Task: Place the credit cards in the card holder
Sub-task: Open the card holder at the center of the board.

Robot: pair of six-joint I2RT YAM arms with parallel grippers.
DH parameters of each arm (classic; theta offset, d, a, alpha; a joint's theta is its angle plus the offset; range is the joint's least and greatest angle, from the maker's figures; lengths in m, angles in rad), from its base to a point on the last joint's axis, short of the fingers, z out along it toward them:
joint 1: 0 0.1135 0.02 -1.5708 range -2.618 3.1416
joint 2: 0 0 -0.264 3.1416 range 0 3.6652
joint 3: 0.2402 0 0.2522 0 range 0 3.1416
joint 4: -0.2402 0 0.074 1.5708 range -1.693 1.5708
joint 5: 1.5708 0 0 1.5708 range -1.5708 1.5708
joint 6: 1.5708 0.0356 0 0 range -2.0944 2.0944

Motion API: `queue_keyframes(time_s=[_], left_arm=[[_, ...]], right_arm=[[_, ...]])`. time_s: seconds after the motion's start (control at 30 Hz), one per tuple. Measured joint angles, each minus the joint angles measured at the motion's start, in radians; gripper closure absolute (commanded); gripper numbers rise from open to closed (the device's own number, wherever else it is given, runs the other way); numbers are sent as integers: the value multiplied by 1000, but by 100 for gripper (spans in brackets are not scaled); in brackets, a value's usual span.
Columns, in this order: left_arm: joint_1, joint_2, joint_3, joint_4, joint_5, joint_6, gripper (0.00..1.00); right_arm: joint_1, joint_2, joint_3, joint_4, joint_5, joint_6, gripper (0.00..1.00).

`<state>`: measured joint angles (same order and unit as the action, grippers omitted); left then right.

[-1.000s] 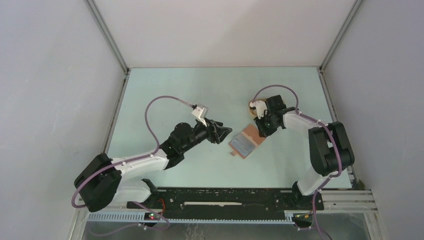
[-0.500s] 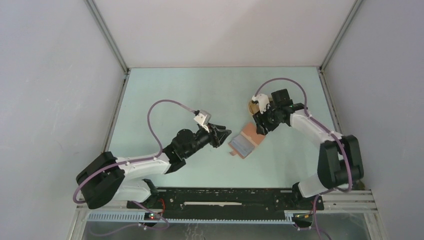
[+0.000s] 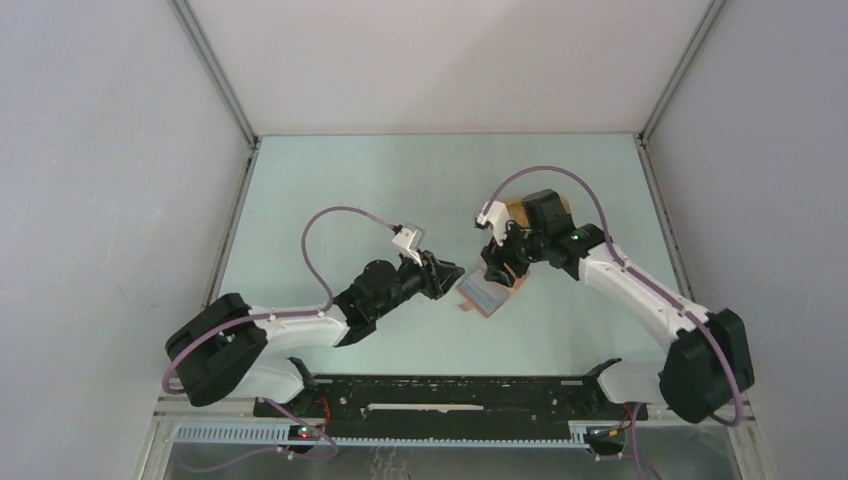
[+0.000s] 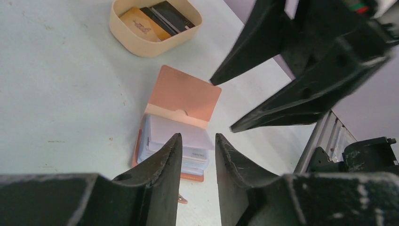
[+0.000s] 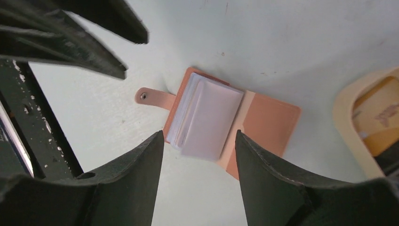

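Note:
The reddish-brown card holder (image 3: 486,296) lies open on the table, its pale bluish pockets (image 4: 176,134) upward and its strap tab (image 5: 147,96) to one side. An orange-yellow credit card (image 4: 141,26) lies in the beige tray (image 4: 129,41), also in the right wrist view (image 5: 381,117). Black cards show beside it. My left gripper (image 3: 452,272) is slightly open and empty, hovering at the holder's left edge (image 4: 197,137). My right gripper (image 3: 497,272) is open and empty, above the holder (image 5: 198,135), with the holder (image 5: 221,120) showing between its fingers.
The beige tray (image 3: 516,208) stands just behind the holder, mostly hidden by my right arm, and holds black cards (image 4: 168,15) beside the orange card. The two grippers face each other closely over the holder. Cage walls and posts bound the table.
My right gripper has swung from over the tray up and left to above the card holder, empty. My left gripper has come down a little.

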<state>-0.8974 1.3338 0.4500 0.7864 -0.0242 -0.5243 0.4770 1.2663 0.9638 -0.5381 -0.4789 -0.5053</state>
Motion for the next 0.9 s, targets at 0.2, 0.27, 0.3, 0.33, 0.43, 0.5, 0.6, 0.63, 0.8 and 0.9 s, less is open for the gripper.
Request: queue_keyframes(time_s=[0.2,0.27,0.3,0.33,0.43,0.5,0.6,0.63,0.8,0.9], left_arm=[[-25,95,-22,54,-3,-68,73],[-30,138,-26,71,-3,-95,76],[-30,158,-26,76,-3,-108,77],[-32,175,-26,81,-3,-122,78],[-33,201,-26,89,-7,-152,78],[-33,210,-26,94,-13,-177,75],[-37,225,-26,95,-26,-212,66],[-40,232,-26,95,-29,-229,61],[-77,251,-26,73,-47,-278,51],[-98,251,-26,50,-56,-297,47]], right_arm=[[31,164,-7,45,79,80,21],[38,202,-8,51,110,104,17],[41,212,-8,53,121,112,15],[45,221,-8,55,132,121,14],[56,237,-8,63,148,139,12],[61,257,-8,68,156,150,10],[68,298,-8,70,167,158,9],[70,313,-8,70,172,160,9],[95,349,-8,69,209,168,9],[110,356,-7,70,226,171,10]])
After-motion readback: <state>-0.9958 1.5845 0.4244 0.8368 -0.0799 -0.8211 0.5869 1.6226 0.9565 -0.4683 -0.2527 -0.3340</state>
